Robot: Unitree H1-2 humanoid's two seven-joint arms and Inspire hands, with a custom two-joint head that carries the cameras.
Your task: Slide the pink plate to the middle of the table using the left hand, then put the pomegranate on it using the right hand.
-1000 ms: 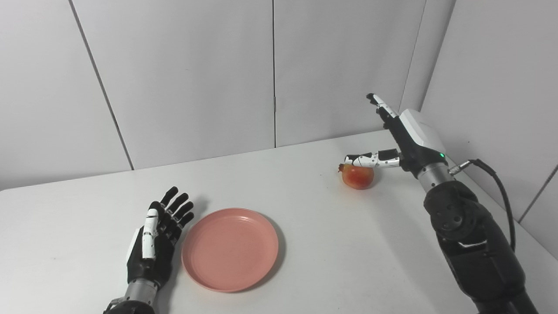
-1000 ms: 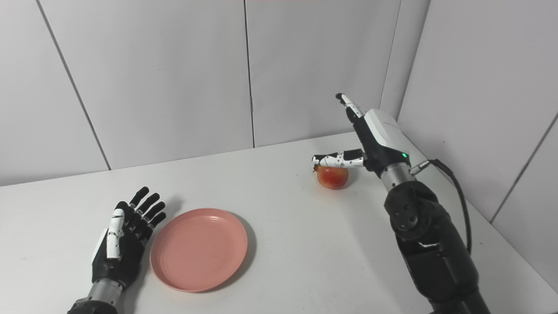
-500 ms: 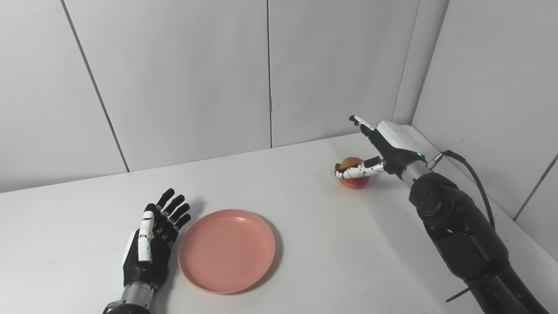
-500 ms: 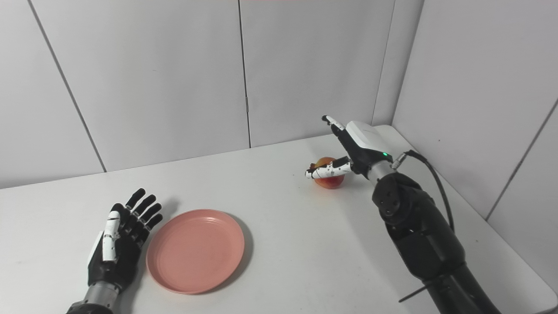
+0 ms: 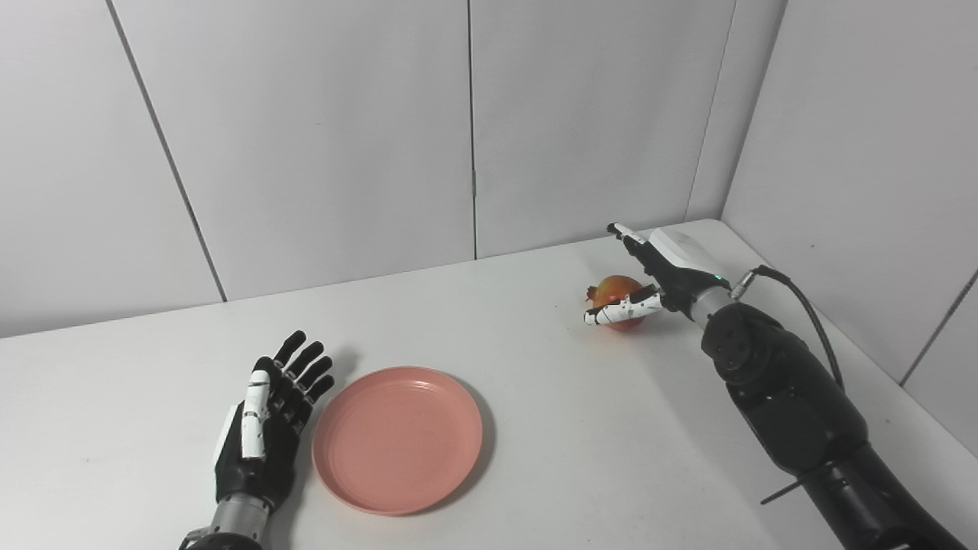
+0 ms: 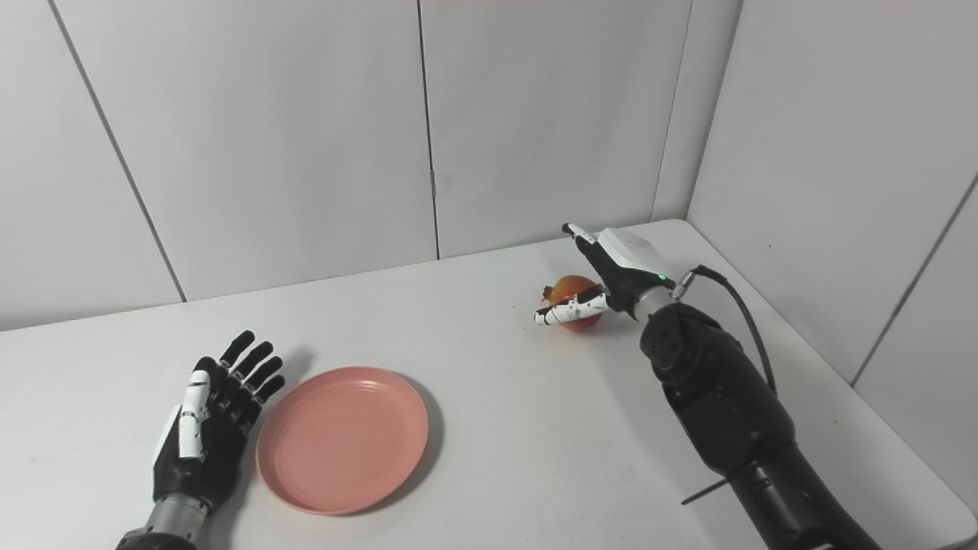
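Note:
The pink plate point(image 5: 398, 438) lies flat on the white table, left of centre. My left hand point(image 5: 269, 416) lies open just left of the plate's rim, fingers apart, holding nothing. The red-orange pomegranate point(image 5: 618, 291) sits on the table at the far right. My right hand point(image 5: 657, 275) is open around it: the thumb lies across its near side and the fingers reach past its far side. Whether the hand touches the fruit I cannot tell.
The white table point(image 5: 565, 412) ends at grey wall panels at the back and right, close behind the pomegranate. A black cable point(image 5: 802, 305) runs from my right wrist toward the table's right edge.
My right hand has come down from above the pomegranate to its level, thumb now across its near side. The left hand and plate have not moved. The camera shifted slightly after the earliest frames.

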